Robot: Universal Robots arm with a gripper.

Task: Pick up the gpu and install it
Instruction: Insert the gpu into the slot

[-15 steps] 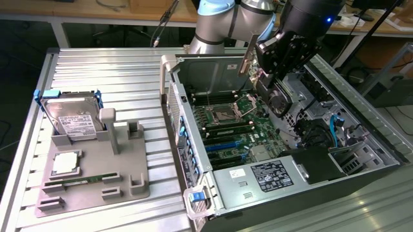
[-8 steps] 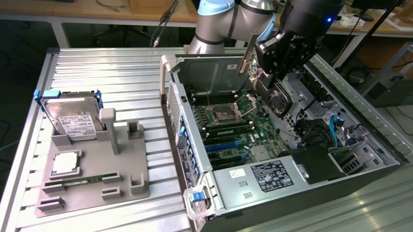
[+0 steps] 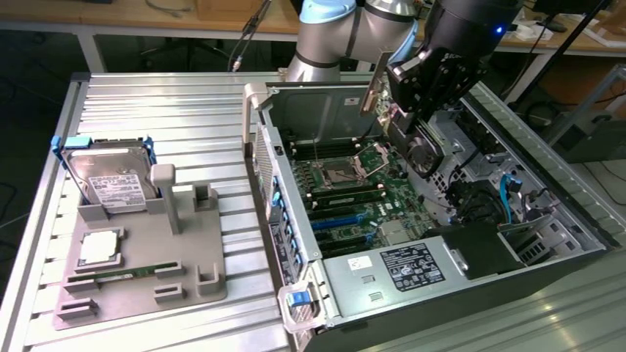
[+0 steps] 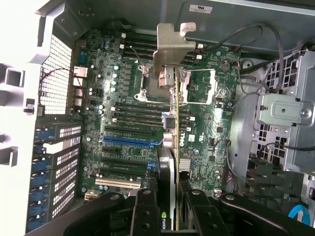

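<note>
Claw: the claw (image 3: 415,110) (image 4: 170,195) was nearly closed, its two black fingers (image 4: 146,212) squeezing the gpu between them.
Gpu: the gpu (image 3: 418,148) (image 4: 172,115) hung on its thin edge, up over the open computer case (image 3: 315,110).
Bracket: the pale metal bracket (image 4: 171,49) sat at the gpu's far end, away from the claw.
Board: the green board (image 3: 362,199) (image 4: 128,98) lay inside the case, under the gpu.
Holder: the grey holder (image 3: 186,273) sat on the metal table (image 3: 146,103), at the exterior view's left of the case, well apart from the claw.
Hard drive: the silver hard drive (image 3: 113,182) stood in the holder.
</note>
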